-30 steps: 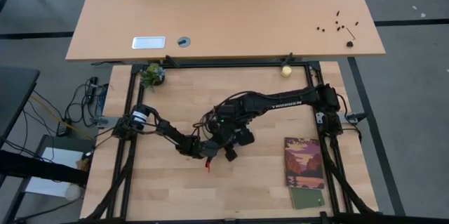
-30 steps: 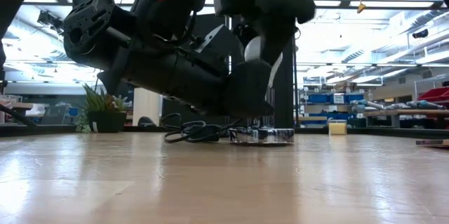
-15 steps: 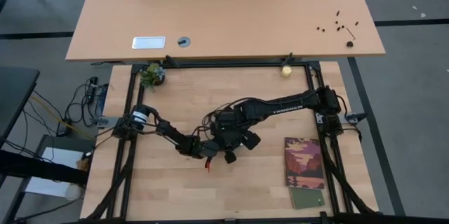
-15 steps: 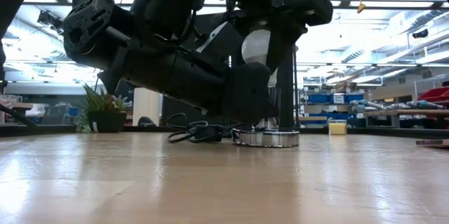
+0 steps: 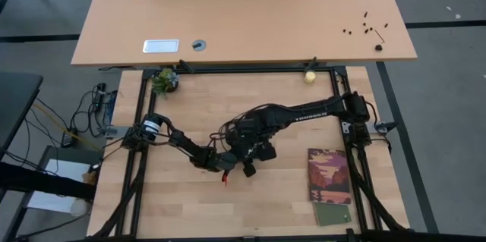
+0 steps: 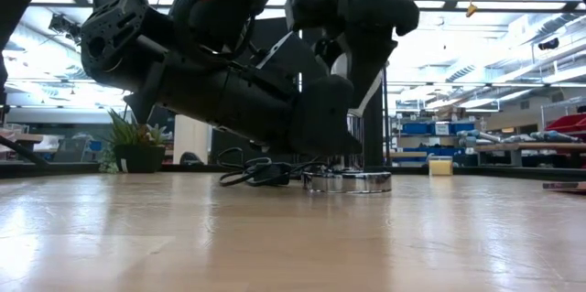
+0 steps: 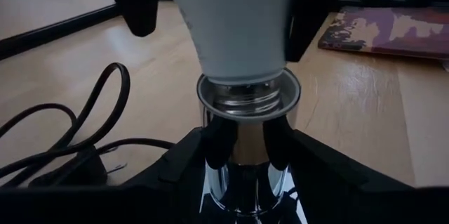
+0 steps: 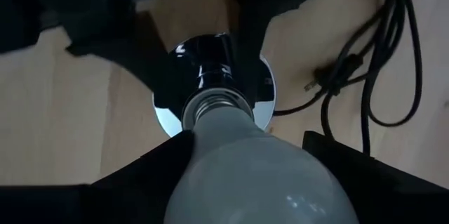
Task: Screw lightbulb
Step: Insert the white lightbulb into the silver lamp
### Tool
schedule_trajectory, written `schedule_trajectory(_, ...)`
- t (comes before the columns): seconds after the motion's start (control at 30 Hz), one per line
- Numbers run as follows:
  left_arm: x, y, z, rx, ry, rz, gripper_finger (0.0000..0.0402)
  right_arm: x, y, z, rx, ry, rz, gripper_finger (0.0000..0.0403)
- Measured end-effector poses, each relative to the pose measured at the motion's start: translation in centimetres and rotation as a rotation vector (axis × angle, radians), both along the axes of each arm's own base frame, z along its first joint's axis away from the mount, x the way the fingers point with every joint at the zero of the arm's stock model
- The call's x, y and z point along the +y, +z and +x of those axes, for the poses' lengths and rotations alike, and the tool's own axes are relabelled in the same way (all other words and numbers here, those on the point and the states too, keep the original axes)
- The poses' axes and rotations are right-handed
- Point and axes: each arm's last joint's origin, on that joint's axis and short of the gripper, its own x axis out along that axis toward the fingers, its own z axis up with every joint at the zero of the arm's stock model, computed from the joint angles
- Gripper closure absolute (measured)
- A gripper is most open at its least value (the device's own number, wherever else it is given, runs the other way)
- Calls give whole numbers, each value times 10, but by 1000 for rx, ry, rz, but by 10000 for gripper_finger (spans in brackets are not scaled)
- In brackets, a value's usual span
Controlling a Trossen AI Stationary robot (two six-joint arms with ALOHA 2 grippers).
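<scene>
The white lightbulb (image 7: 235, 20) stands upright, its grey screw base (image 7: 247, 92) in the cup of the chrome socket (image 7: 245, 112). The socket's round silver disc (image 6: 348, 182) rests on the table, and its black cord (image 8: 365, 76) trails away. My left gripper (image 7: 242, 147) reaches in nearly level and is shut on the socket's stem. My right gripper (image 8: 245, 150) points down from above, shut on the bulb's glass. In the high view both grippers meet at mid-table (image 5: 244, 155), and the arms hide bulb and socket there. My left gripper pinches the socket's chrome stem (image 7: 242, 157) between its two fingers, just below the cup. It comes in nearly level from the table's left side. The socket stands upright on its disc. My right gripper holds the bulb's wide glass part (image 8: 259, 182) between its two fingers (image 7: 137, 3), from above and pointing down. The bulb is upright, its screw base (image 8: 214, 104) in the socket's cup.
A booklet (image 5: 329, 175) and a green card (image 5: 332, 214) lie at the table's right near corner. A small yellowish ball (image 5: 310, 77) and a potted plant (image 5: 164, 81) sit along the far edge. The loose cord (image 7: 63, 140) lies coiled beside the socket.
My right gripper has rolled about the bulb's upright line while staying over the socket. In the low view the white glass showed between its fingers half a second ago and is now hidden behind them. My left gripper has kept still on the stem.
</scene>
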Motion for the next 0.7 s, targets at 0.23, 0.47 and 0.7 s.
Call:
schedule_trajectory(0.23, 0, 0, 0, -8, 3, -10, 218, 4, 1, 4, -47, -121, 19, 132)
schedule_trajectory(0.47, 0, 0, 0, -15, 7, -25, 218, 6, 0, 4, -51, -271, 58, 137)
schedule_trajectory(0.7, 0, 0, 0, -35, 18, -56, 218, 15, 0, 4, -73, -427, 56, 136)
